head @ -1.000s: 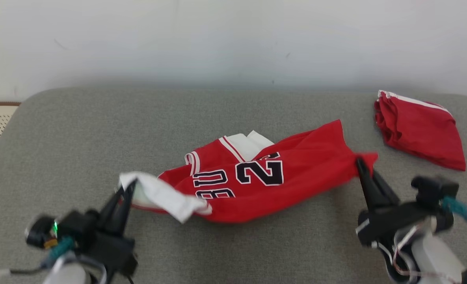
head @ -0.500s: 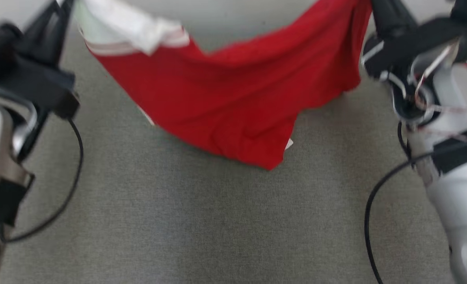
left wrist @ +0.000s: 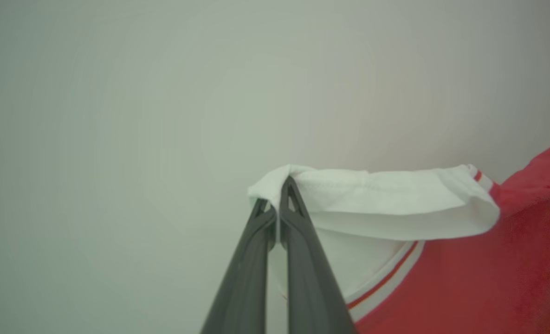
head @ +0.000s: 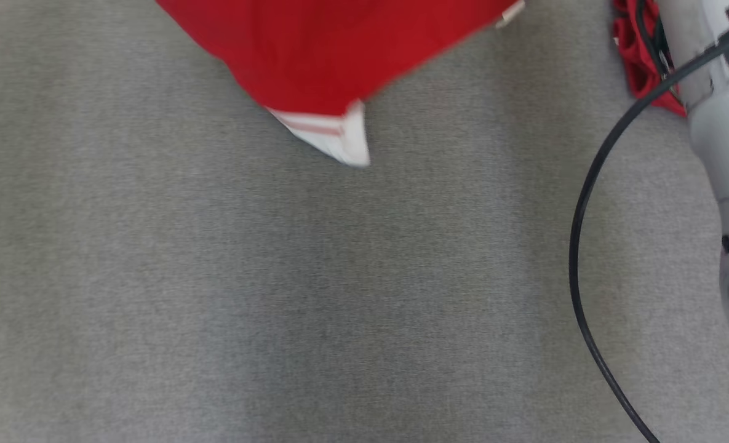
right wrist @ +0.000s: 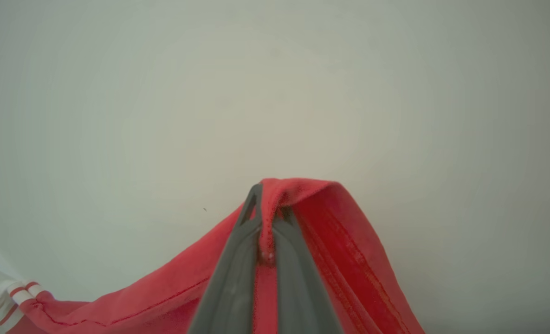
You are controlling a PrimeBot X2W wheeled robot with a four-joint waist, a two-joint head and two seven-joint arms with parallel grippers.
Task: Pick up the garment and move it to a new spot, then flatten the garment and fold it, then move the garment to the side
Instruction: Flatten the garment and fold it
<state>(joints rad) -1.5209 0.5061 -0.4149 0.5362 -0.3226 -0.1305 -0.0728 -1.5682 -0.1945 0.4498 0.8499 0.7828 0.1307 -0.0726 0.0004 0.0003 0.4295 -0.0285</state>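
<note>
The garment point(head: 333, 55), a red jersey with white trim, hangs in the air above the grey surface, its lower white-edged corner dangling at the top of the head view. In the left wrist view my left gripper point(left wrist: 277, 204) is shut on a white edge of the garment point(left wrist: 377, 199). Seen from the right wrist, my right gripper point(right wrist: 268, 204) is shut on a bunched red edge of the garment point(right wrist: 339, 260). Both grippers point toward a pale wall.
A grey padded surface point(head: 247, 295) lies under the hanging cloth. My pale right forearm point(head: 718, 135) and a black cable point(head: 585, 246) run down the right side. Another red cloth point(head: 638, 55) lies at the upper right behind the forearm.
Both grippers have lifted the garment off the surface, and it now hangs between them. The head camera has tilted down, so the picture has shifted and the grippers have left its top edge.
</note>
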